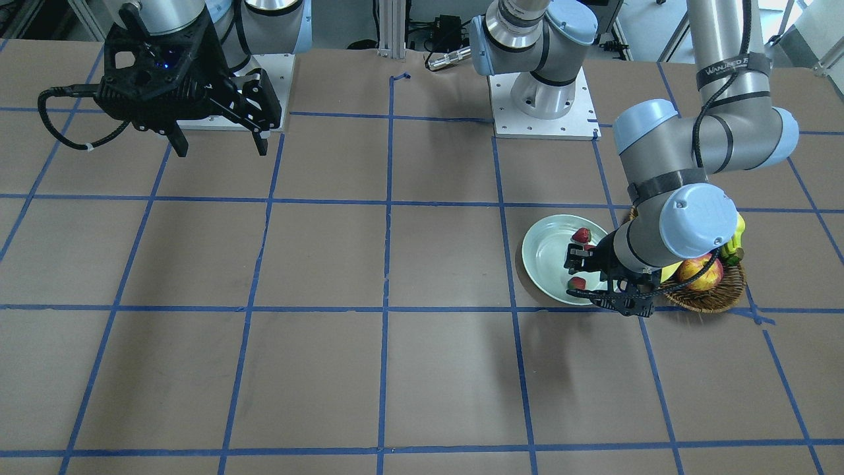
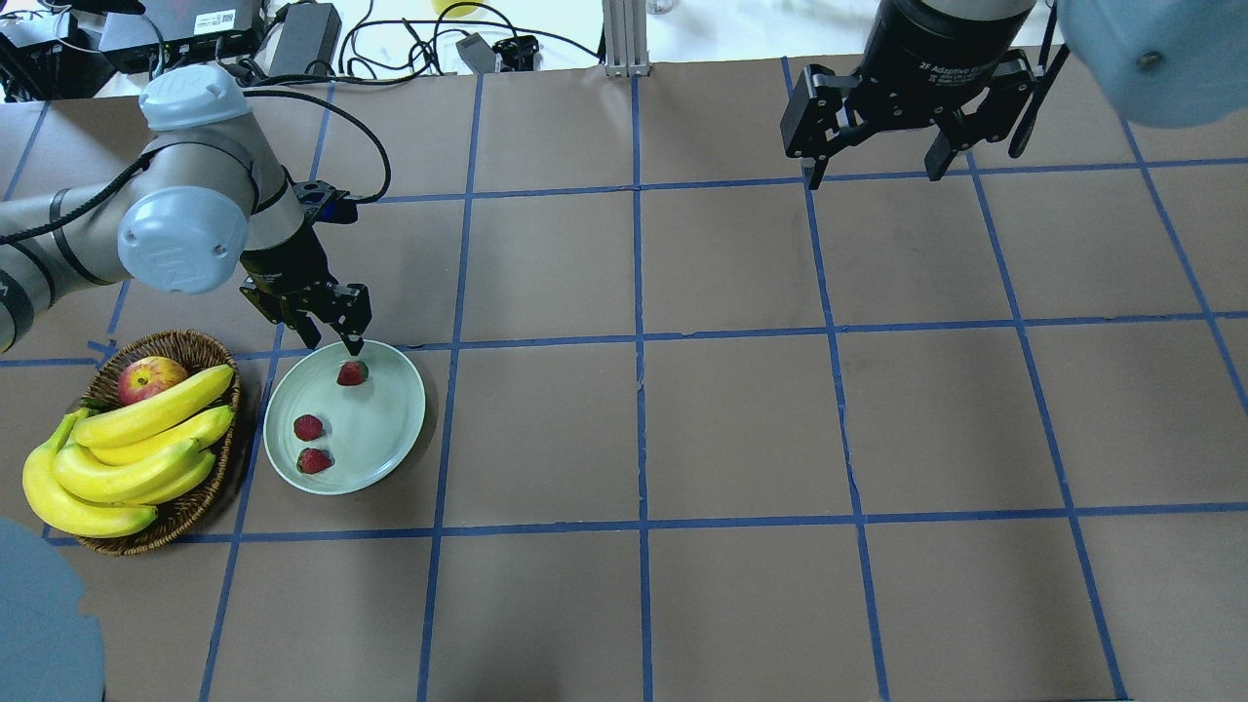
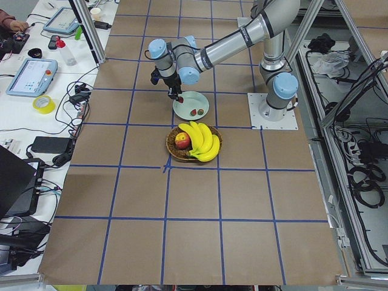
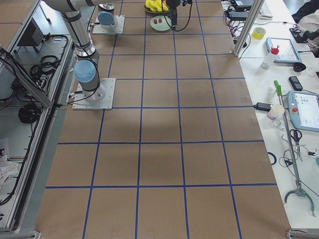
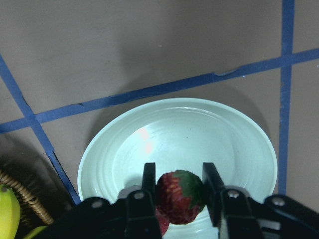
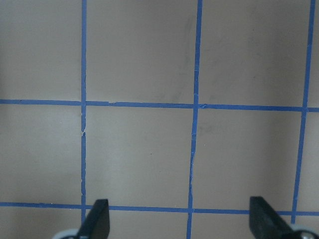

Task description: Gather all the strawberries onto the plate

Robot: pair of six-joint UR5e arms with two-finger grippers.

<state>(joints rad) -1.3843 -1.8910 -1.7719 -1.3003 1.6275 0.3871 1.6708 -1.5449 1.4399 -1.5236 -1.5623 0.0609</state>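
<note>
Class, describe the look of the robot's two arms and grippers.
Both the left arm and right arm are silver-grey tubes with pale blue joint caps. The left gripper and right gripper are black, two-fingered. A black cable runs along the left arm.

From across the desk (image 1: 330, 264) the left arm (image 1: 692, 221) covers much of the basket (image 1: 712, 300) and the plate's (image 1: 544, 254) basket-side part, so one of the three strawberries (image 1: 581, 235) shows only partly there; in the wrist view the left pincer's (image 5: 178, 172) body hides the underside of the strawberry (image 5: 175, 191) between its fingers (image 5: 149, 184). From the right end the fruit (image 4: 158, 6) is too small to tell apart.
</note>
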